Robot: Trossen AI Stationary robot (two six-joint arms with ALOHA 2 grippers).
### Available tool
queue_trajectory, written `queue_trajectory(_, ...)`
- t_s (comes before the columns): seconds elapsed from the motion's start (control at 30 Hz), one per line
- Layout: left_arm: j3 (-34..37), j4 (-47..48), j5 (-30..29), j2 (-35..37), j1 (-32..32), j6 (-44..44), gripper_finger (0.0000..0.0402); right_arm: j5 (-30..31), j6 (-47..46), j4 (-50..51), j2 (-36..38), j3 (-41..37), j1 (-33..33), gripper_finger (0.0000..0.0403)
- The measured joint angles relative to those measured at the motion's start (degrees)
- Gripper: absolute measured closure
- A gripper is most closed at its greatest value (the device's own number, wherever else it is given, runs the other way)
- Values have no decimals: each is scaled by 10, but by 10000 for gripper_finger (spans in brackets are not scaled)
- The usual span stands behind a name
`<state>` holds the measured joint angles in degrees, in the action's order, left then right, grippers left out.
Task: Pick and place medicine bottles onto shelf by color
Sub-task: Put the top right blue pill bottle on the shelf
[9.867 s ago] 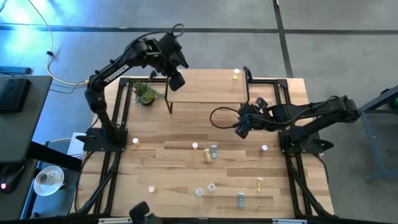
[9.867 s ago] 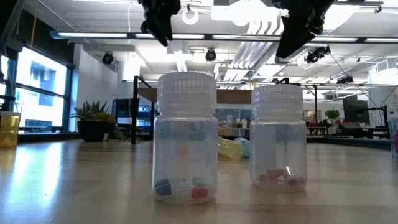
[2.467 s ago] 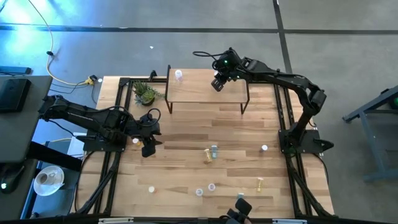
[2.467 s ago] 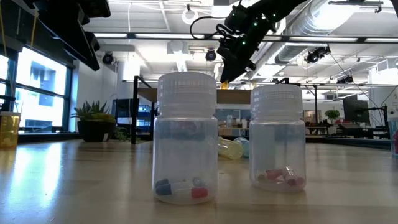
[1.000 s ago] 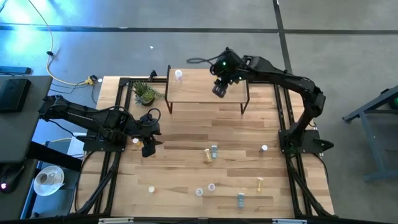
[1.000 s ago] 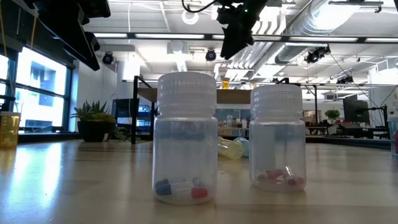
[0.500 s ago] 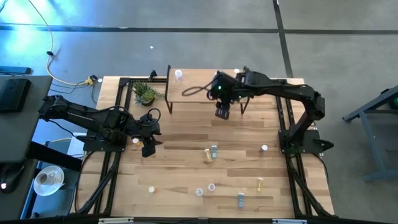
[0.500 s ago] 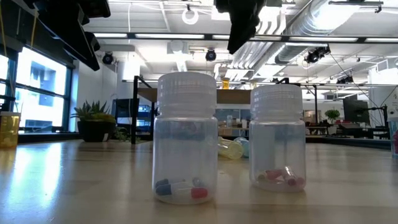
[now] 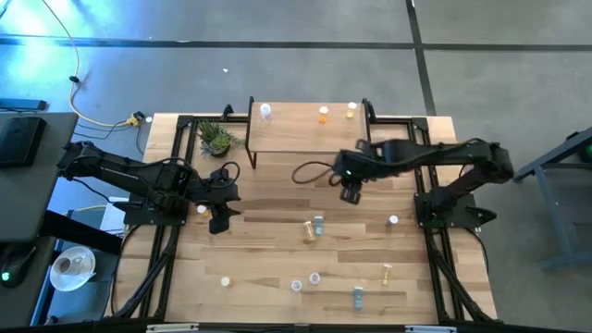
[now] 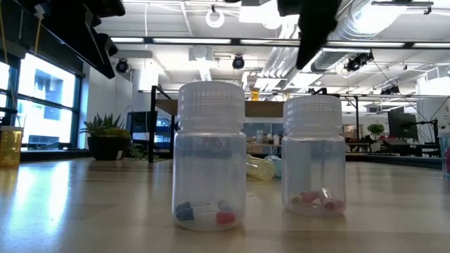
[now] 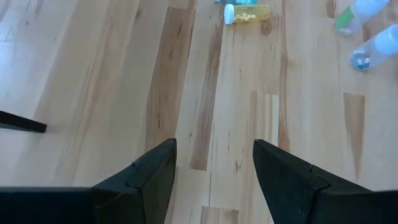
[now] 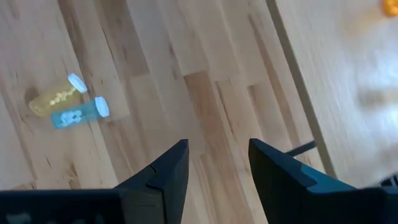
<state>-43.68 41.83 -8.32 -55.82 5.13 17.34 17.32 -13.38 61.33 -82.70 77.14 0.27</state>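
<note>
The shelf [image 9: 305,134] stands at the table's far middle. On its top stand a pink-white bottle [image 9: 265,111], an orange bottle [image 9: 323,114] and a yellow bottle [image 9: 351,112]. My right gripper [image 9: 350,192] hangs open and empty over the table, just near of the shelf [image 12: 348,74]. In its wrist view [image 12: 217,155] a yellow bottle [image 12: 53,99] and a blue bottle [image 12: 78,115] lie side by side ahead. My left gripper [image 9: 218,222] waits open and empty [image 11: 214,149] at the table's left.
Several bottles are scattered on the table: a yellow and blue pair [image 9: 314,228], a white one [image 9: 393,220], one by the left arm [image 9: 202,210], and others near the front edge [image 9: 315,277]. A potted plant [image 9: 216,139] stands left of the shelf. Two clear bottles [image 10: 209,154] stand before the low camera.
My right gripper has drawn back from over the shelf's top toward the table's near edge and a little to the right, coming down in front of the shelf. The orange bottle now shows standing on the shelf where the arm had been.
</note>
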Motion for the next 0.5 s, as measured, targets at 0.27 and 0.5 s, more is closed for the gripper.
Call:
queue_trajectory(0.27,0,-87,0,-1,0,0,199,109,-82,-106,99,-117,81,244)
queue_trajectory(0.5,0,-153,0,-8,0,-31,199,140,-121,-212,131,-201,136,244)
